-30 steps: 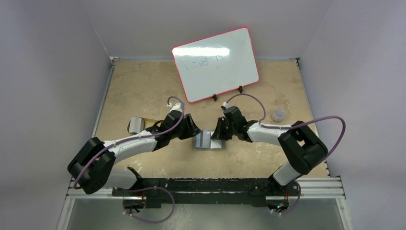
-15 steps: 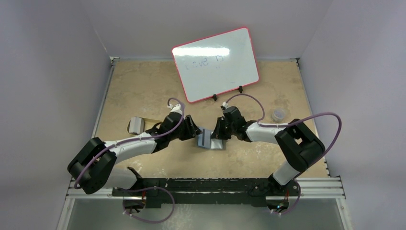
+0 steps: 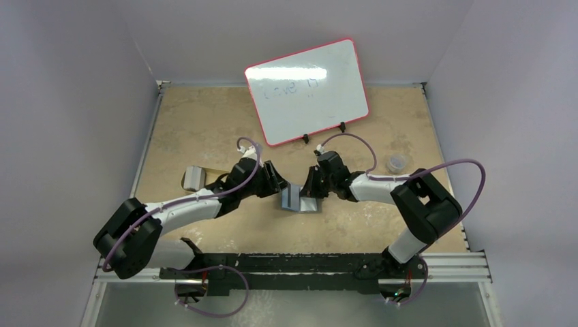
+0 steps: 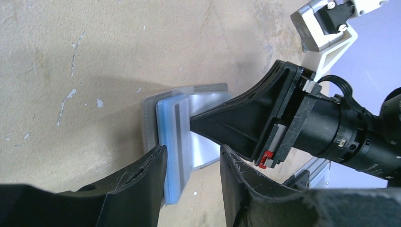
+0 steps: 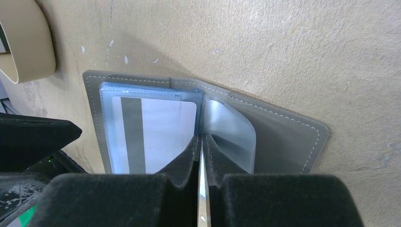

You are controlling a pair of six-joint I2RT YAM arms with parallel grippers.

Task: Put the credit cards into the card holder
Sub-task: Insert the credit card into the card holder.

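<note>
Since a second ago the left gripper (image 4: 193,150) has edged right toward the card holder (image 3: 298,198), and a dark stripe still shows on the holder's left half. The holder lies open and flat at the middle of the table (image 3: 368,129), between the two grippers.

A card (image 5: 151,135) with that dark stripe sits inside a clear blue pocket on the left half. The left gripper's fingers are spread to either side of the near end of that pocket, and they do not appear to be clamping it. The right gripper (image 5: 201,142) is pressed together at the centre fold, pinching a thin pale sheet (image 5: 201,198) seen edge-on. Whether it is a card or a clear leaf of the holder I cannot tell.

The step in hand looks like loading, with one card seated. The next move likely calls for steadying the left half while the pinched sheet is guided squarely into, or lifted clear of, the right pocket, without dragging the holder
</note>
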